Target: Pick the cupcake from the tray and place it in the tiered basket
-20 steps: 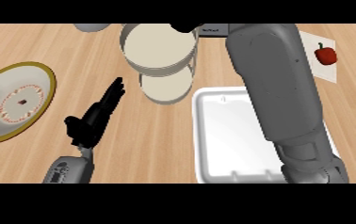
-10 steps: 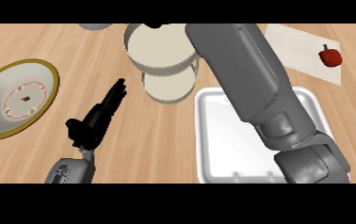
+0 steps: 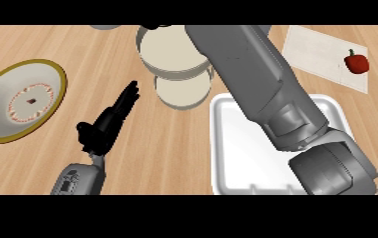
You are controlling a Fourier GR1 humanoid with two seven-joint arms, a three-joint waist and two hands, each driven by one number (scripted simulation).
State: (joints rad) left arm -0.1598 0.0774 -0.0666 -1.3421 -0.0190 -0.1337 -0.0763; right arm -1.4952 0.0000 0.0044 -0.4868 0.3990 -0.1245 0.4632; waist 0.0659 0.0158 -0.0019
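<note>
A: Cupcake? Can't see it. The right forearm (image 3: 258,87), smooth grey, crosses the white tray (image 3: 236,147) toward the round cream basket (image 3: 173,57), and its hand is hidden.

B: Left hand (image 3: 111,119) rests on the wooden tabletop (image 3: 88,47), black fingers straight. Gold-rimmed plate (image 3: 29,99) at left; red pepper (image 3: 356,63) on a white board (image 3: 321,52).

Right forearm (image 3: 258,82) has swung left, probably over the tiered basket (image 3: 173,57).
</note>
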